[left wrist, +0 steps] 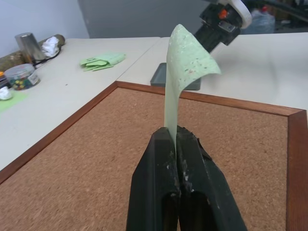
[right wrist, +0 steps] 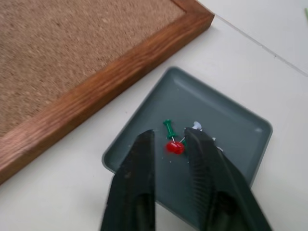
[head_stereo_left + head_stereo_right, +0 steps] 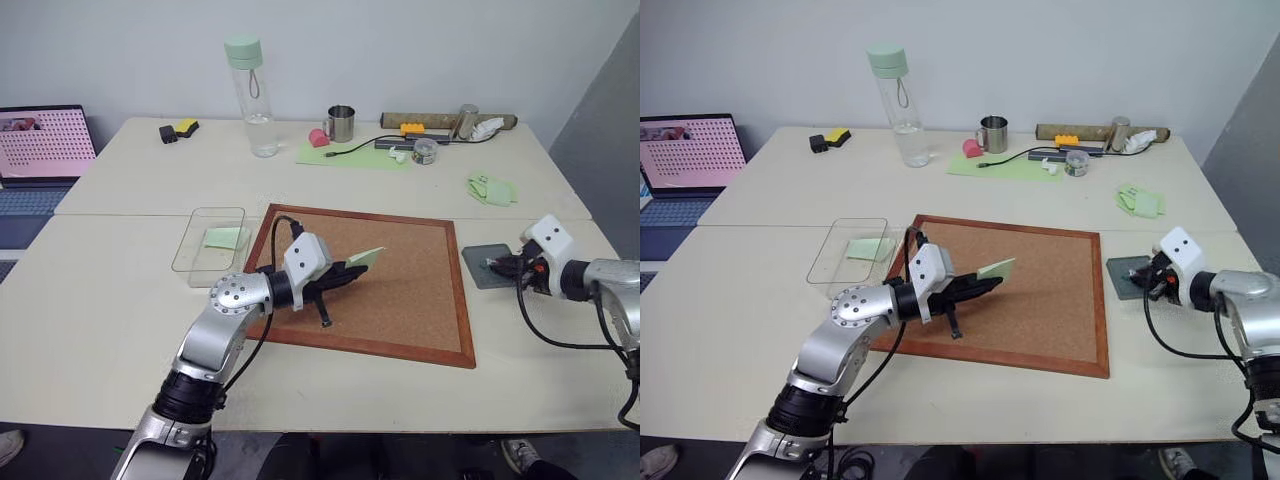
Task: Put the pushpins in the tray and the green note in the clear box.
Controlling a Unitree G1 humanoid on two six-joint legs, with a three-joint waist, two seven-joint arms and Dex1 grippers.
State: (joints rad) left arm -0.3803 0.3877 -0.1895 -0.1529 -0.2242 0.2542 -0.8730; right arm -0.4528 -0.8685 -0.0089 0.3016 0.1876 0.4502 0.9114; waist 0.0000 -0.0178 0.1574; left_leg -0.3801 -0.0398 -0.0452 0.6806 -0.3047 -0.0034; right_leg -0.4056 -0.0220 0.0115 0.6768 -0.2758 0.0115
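**Now: pins in the tray, note pinched over the corkboard**

Currently the left gripper (image 3: pixel 352 272) hangs over the middle of the corkboard (image 3: pixel 420 300), its jaws shut on the green note (image 3: pixel 366 257); the slip stands up from between the black fingers (image 1: pixel 159 163) and curls over at its free end. From the board's centre, the clear box (image 3: pixel 190 262) lies at nine o'clock, just off the board's wooden frame on the bench (image 3: pixel 90 330), with a pale green slip (image 3: pixel 226 237) already lying flat inside it.

At three o'clock from the board, just beyond its frame, sits the tray (image 2: pixel 231 125). The right gripper (image 2: pixel 168 139) hovers right over it with its jaws slightly parted and nothing between them. Several pushpins rest on the tray floor: the red pushpin (image 2: pixel 174 147) lies just in front of the gap between the fingertips, and the green pushpin (image 2: pixel 168 128) lies touching it (or very nearly so).

At one o'clock, well apart from the board, a lumpy pale green wad (image 3: pixel 491 188) lies on the bench.
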